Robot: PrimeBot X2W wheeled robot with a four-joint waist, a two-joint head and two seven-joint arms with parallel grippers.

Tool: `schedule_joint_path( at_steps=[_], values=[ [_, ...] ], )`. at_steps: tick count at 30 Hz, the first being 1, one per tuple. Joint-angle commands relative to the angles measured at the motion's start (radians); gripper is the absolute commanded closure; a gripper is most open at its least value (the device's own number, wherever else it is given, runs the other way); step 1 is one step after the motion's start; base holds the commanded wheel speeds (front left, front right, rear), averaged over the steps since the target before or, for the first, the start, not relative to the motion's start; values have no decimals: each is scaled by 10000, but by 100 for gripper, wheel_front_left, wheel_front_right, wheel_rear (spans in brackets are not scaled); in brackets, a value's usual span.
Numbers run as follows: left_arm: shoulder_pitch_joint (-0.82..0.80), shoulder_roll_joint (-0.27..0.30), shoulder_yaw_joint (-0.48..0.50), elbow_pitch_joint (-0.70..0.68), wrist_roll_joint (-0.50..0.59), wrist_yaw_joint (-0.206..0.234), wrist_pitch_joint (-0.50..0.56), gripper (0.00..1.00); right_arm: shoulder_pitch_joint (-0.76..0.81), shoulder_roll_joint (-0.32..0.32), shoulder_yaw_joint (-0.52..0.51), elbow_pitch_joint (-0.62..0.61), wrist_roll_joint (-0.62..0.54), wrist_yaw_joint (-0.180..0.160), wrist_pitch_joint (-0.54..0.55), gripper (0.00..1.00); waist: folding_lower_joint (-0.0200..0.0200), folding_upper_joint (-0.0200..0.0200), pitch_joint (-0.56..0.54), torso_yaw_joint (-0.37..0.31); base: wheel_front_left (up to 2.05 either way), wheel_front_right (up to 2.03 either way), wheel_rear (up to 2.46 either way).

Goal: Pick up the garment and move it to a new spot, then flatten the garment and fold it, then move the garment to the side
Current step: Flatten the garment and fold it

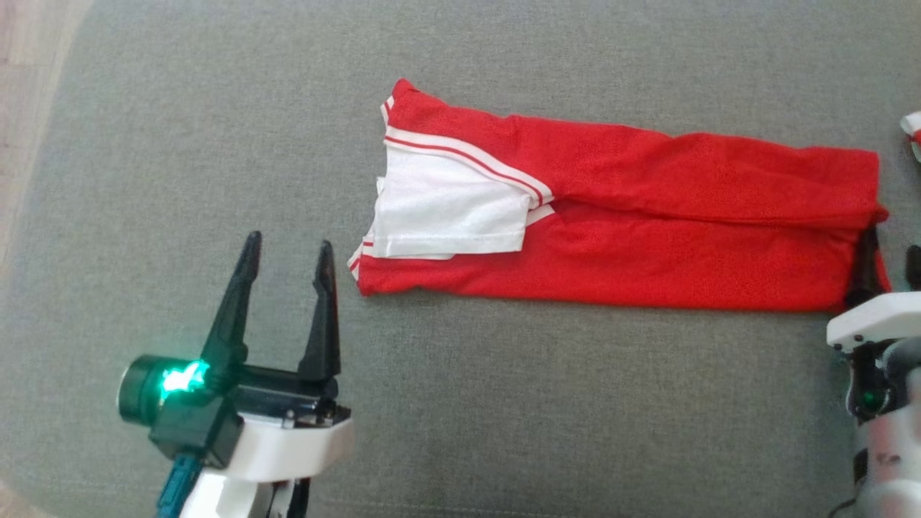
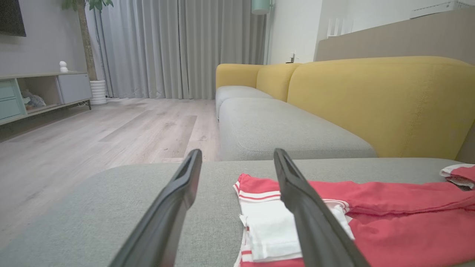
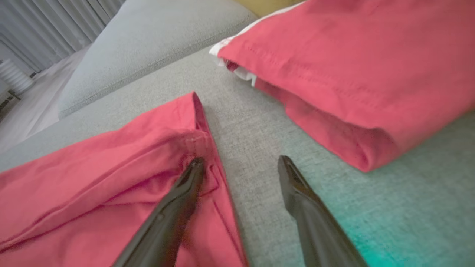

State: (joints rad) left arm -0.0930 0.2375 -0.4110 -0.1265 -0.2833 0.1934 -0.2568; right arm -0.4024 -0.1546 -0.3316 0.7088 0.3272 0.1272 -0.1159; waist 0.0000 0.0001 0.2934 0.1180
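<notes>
The garment [image 1: 647, 216] is a red top with white trim and a white sleeve, lying folded into a long strip across the grey cushion [image 1: 504, 403]. My left gripper [image 1: 288, 248] stands open just left of the garment's striped end, apart from it and holding nothing. In the left wrist view that gripper [image 2: 237, 155] frames the garment's [image 2: 408, 222] white sleeve end. My right gripper [image 3: 241, 161] is open at the other end. One of its fingers [image 3: 185, 185] lies over the corner of the garment [image 3: 92, 178], the other over bare cushion. It shows at the head view's right edge [image 1: 892, 255].
A second folded red garment [image 3: 352, 74] lies close beyond the right gripper, its corner visible at the head view's right edge [image 1: 912, 129]. A yellow backrest [image 2: 371, 104] borders the cushion. Wooden floor [image 2: 92, 141] lies off the cushion's left edge.
</notes>
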Motion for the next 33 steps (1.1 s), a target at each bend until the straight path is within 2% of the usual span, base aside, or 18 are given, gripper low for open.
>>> schedule_joint_path(
  at_steps=[1,2,3,4,5,6,11,13,20,25,30,31,32,33],
  values=[
    [-69,-72,610,-234,184,-140,-48,0,-245,-41,199,-14,-157,35,140,0,0,-1,-50,49,0,0,0],
    [-31,-169,737,-208,263,-266,-49,0,-314,4,204,129,-208,35,189,6,0,-1,-86,63,0,0,0],
    [6,-265,856,-181,340,-384,-49,0,-365,54,249,257,-244,35,253,26,0,-1,-130,72,0,0,0],
    [49,-362,970,-157,414,-495,-49,0,-397,100,322,367,-263,35,315,59,0,-1,-180,74,0,0,0],
    [97,-457,1075,-125,480,-601,-49,0,-416,134,375,457,-279,35,347,76,0,-1,-232,71,0,0,0],
    [144,-556,1176,-93,531,-706,-49,0,-428,142,465,507,-309,35,335,100,0,-1,-283,68,0,0,0],
    [415,-942,1707,95,672,-1236,-49,0,-446,94,755,685,-161,35,185,100,0,-1,-561,10,0,0,0],
    [509,-1075,1980,119,847,-1466,-49,0,-425,-169,727,636,37,35,-18,100,0,-1,-714,18,0,0,0],
    [764,-1358,2425,183,1175,-1811,-49,0,-520,-1032,571,18,361,35,46,100,0,-1,-1075,-44,0,0,0],
    [896,-1542,2536,258,1312,-2031,-49,0,-312,-1151,584,-169,735,35,812,100,0,-1,-1237,-21,0,0,0],
    [914,-1654,2635,312,1410,-2235,-49,0,164,-817,653,-119,895,35,1104,100,0,-1,-1192,14,0,0,0],
    [919,-1669,2663,323,1434,-2264,-49,0,222,-738,635,-83,896,35,1080,76,0,-1,-1182,13,0,0,0],
    [928,-1682,2693,332,1457,-2291,-49,0,262,-668,636,-32,863,35,1059,31,0,-1,-1175,4,0,0,0],
    [941,-1693,2726,338,1481,-2315,-49,0,273,-618,612,42,811,35,1016,0,0,-1,-1170,-15,0,0,0]
  ],
)
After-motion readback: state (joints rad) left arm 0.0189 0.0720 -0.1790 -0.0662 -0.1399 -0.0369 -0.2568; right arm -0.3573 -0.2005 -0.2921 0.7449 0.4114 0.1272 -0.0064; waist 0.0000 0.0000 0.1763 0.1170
